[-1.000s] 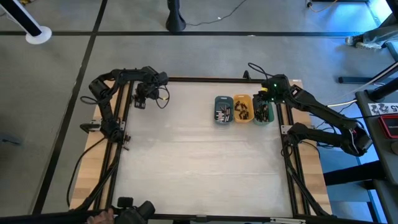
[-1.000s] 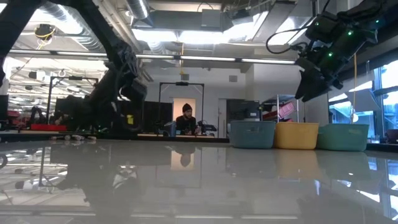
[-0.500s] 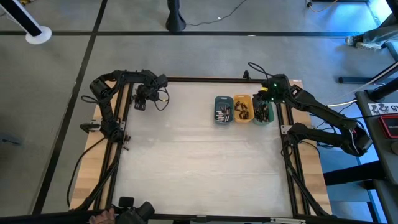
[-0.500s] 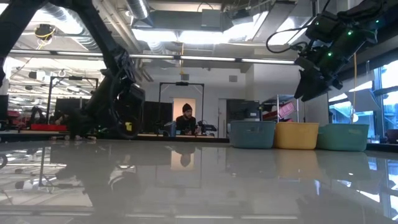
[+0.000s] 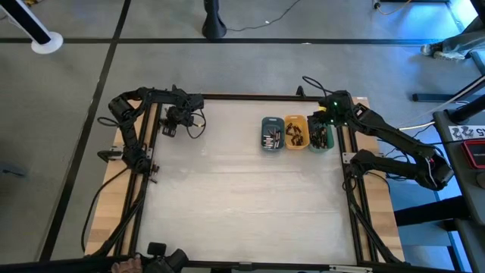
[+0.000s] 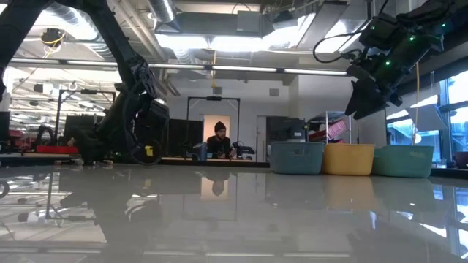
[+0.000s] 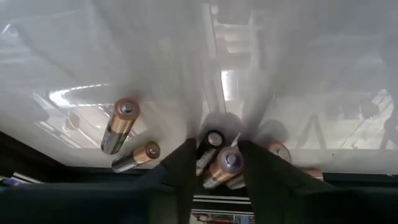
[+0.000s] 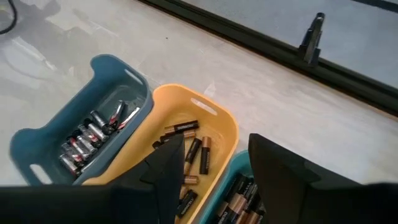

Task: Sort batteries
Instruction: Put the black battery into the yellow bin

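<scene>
Several loose batteries lie on their sides on the white table near its far left corner: copper-topped ones [image 7: 118,126] [image 7: 137,156] and, close together, a black one [image 7: 209,149] and a copper-topped one [image 7: 225,164]. My left gripper [image 7: 217,171] [image 5: 173,121] hangs low over them, slanting down, with one finger on each side of that close pair. My right gripper [image 8: 214,180] [image 5: 322,125] hovers open above the trays at the far right, nothing between its fingers. The blue tray [image 8: 43,140], the orange tray [image 8: 224,127] and the green tray [image 5: 320,136] hold batteries. My left gripper's fingers [image 7: 184,171] stand close on either side of the black battery and the copper-topped one [image 7: 225,164], which lie on the table. They come from above, slanting down. Whether the fingers touch either battery, I cannot tell.
The three trays stand in a row by the table's far right edge [image 6: 296,158] [image 6: 349,158] [image 6: 402,161]. A black frame rail [image 8: 261,53] runs along the far edge. Beyond the table a person [image 6: 219,139] sits in the room.
My left gripper has sunk toward the table at the far left corner, coming down over the loose batteries.
</scene>
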`<state>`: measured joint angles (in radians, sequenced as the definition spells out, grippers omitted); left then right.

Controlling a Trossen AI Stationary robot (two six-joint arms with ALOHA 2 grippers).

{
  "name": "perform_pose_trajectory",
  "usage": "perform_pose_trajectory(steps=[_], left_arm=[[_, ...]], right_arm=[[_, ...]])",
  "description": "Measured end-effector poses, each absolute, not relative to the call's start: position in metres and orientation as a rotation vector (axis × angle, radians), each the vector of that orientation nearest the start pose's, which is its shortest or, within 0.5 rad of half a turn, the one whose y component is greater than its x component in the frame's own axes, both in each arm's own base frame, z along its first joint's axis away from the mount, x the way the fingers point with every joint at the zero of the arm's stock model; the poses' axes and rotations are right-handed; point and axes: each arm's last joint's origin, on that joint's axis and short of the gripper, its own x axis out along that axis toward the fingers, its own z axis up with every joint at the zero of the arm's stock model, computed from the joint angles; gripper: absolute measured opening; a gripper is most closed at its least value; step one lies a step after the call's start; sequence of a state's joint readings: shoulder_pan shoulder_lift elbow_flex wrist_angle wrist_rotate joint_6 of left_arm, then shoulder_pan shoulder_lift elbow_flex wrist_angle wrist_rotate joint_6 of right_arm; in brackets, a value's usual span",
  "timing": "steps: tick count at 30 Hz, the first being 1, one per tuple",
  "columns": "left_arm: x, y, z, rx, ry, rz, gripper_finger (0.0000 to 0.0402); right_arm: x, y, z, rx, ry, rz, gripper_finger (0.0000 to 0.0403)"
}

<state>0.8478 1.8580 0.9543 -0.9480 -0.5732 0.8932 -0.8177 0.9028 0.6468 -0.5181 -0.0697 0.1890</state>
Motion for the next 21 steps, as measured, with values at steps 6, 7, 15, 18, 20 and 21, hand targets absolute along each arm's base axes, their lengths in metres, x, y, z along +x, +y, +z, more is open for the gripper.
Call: perform_pose_trajectory(steps=[6,7,15,18,20,21], left_arm=[[0.168,0.209,0.112,0.246,2.167,0.030,0.0046],[0.170,0.208,0.112,0.248,2.166,0.033,0.0036],[0.183,0.196,0.112,0.311,2.164,0.023,0.0020],[0.188,0.191,0.112,0.351,2.159,-0.008,0.0032],[0.192,0.187,0.112,0.378,2.155,-0.027,0.0033],[0.194,0.186,0.112,0.391,2.152,-0.037,0.0031]], right_arm=[[0.124,-0.128,0.239,0.535,0.642,-0.756,0.0182],[0.124,-0.128,0.239,0.538,0.641,-0.757,0.0182],[0.124,-0.128,0.241,0.536,0.635,-0.757,0.0182],[0.125,-0.129,0.245,0.533,0.620,-0.748,0.0182],[0.125,-0.129,0.248,0.535,0.612,-0.733,0.0182],[0.126,-0.129,0.249,0.534,0.608,-0.731,0.0182]])
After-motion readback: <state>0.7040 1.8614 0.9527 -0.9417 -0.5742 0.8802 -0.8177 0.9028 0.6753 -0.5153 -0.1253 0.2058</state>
